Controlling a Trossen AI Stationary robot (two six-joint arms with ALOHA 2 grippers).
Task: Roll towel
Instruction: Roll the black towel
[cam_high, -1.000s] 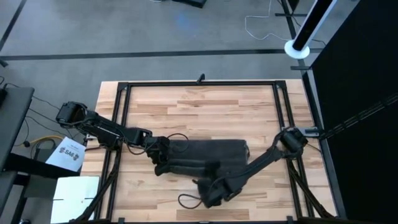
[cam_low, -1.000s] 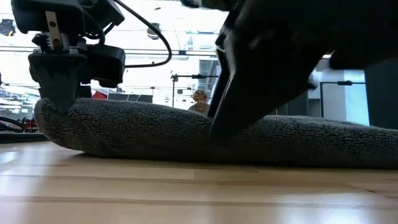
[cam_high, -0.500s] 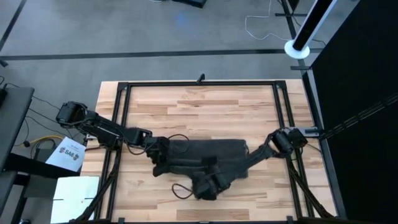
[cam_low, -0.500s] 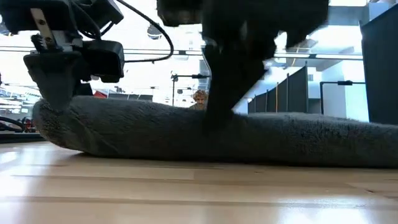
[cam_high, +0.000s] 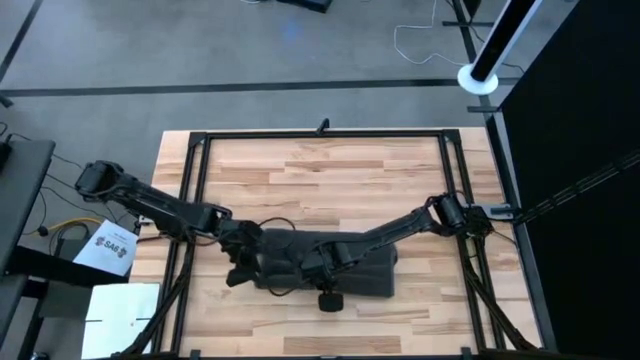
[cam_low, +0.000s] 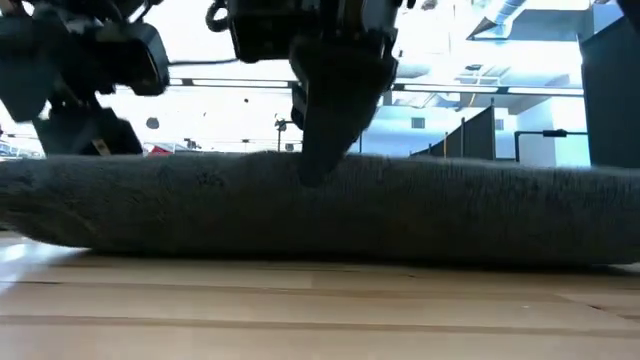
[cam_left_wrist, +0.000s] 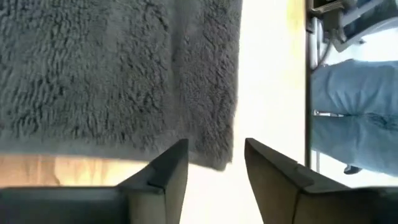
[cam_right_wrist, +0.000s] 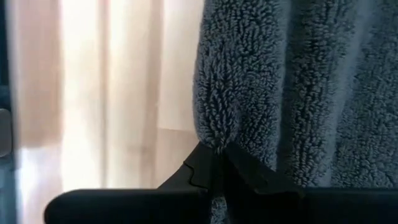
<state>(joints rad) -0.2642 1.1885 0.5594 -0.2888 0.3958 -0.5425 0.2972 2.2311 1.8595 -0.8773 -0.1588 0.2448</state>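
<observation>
Since a second ago: right gripper moved left, now pinching towel edge; left gripper released its end, fingers narrowly apart, empty.

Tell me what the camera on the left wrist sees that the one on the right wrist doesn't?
Only the left wrist view shows the left gripper with fingers apart, holding nothing, and a person's jeans beyond the table. Only the right wrist view shows the right gripper shut, pinching a fold of the towel. Both show the fuzzy grey towel lying on the light wooden table.
</observation>
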